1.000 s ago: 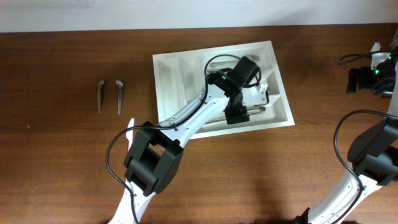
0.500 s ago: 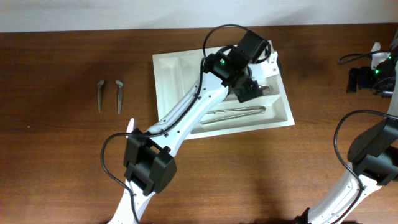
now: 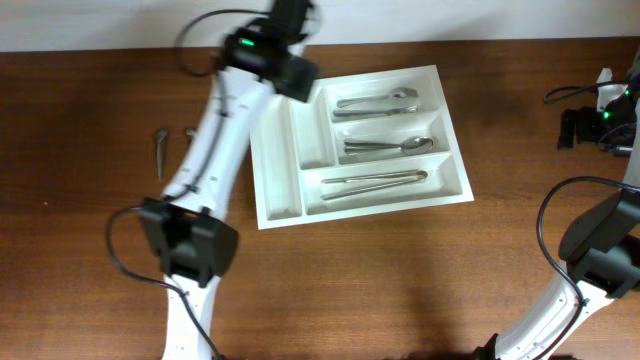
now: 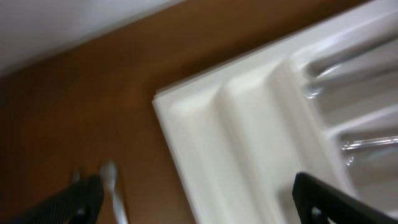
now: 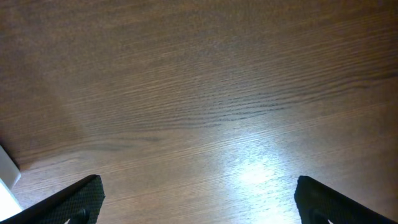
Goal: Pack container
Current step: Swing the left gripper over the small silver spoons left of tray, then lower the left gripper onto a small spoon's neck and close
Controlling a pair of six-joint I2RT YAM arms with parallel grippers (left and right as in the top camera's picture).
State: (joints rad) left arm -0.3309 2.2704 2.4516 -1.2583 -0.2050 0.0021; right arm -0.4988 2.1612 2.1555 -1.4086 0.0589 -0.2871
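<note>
The container (image 3: 300, 150) is a white cutlery tray lying mid-table. Its three long compartments hold forks (image 3: 375, 102), spoons (image 3: 390, 146) and a long steel piece (image 3: 372, 181); the two narrow ones look bare. In the left wrist view its corner (image 4: 261, 124) fills the right side, blurred. My left gripper (image 4: 199, 202) is open and holds nothing, hovering at the tray's far left corner (image 3: 290, 75). Two steel utensils (image 3: 160, 153) lie on the wood to the left, one partly behind my arm. My right gripper (image 5: 199, 199) is open over bare wood at the far right (image 3: 572, 128).
The left arm (image 3: 215, 140) stretches from the front edge up across the table left of the tray. The right arm's base (image 3: 600, 250) stands at the front edge, right of centre. A white wall runs along the back. A white edge (image 5: 6, 177) shows in the right wrist view.
My left arm has swung from over the tray's right compartments to its far left corner, uncovering the cutlery inside. The right arm has not moved.
</note>
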